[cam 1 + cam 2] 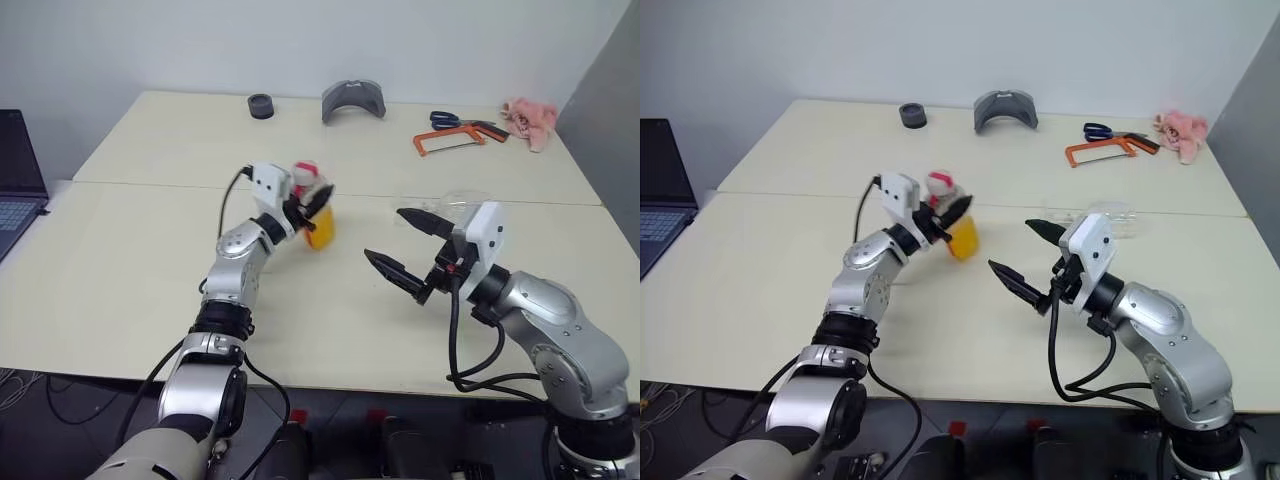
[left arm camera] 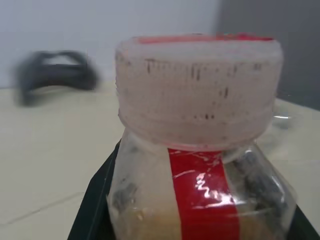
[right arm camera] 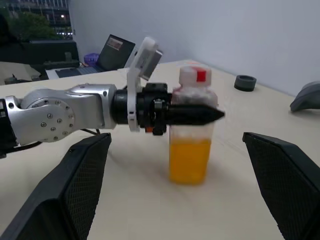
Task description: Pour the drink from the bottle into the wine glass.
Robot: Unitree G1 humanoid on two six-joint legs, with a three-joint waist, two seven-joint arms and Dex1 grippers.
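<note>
Left gripper (image 3: 192, 115) fingers clenched on the bottle (image 3: 192, 131), capped and upright at mid-counter (image 1: 150, 290), orange drink (image 3: 189, 161) filling its lower part. Right gripper (image 1: 408, 245) fingers spread wide, grasping nothing, near the wine glass (image 1: 455, 205).

The bottle (image 3: 192, 131) is clear plastic with a red vertical label strip and a whitish, scuffed cap (image 2: 199, 90) topped in red; the drink (image 3: 189, 161) filling its lower half is translucent orange-yellow; the left gripper (image 3: 192, 114) closed around it has black fingers on a silver arm with a white housing; the right gripper (image 1: 408, 247) is black with a white housing too; the table (image 1: 130, 270) is pale cream; toward twelve o'clock lie a grey curved piece (image 1: 353, 100) and a black ring (image 1: 261, 106); toward one o'clock, an orange hacksaw (image 1: 450, 141), blue-handled scissors (image 1: 446, 119) and a pink plush (image 1: 530, 118).
</note>
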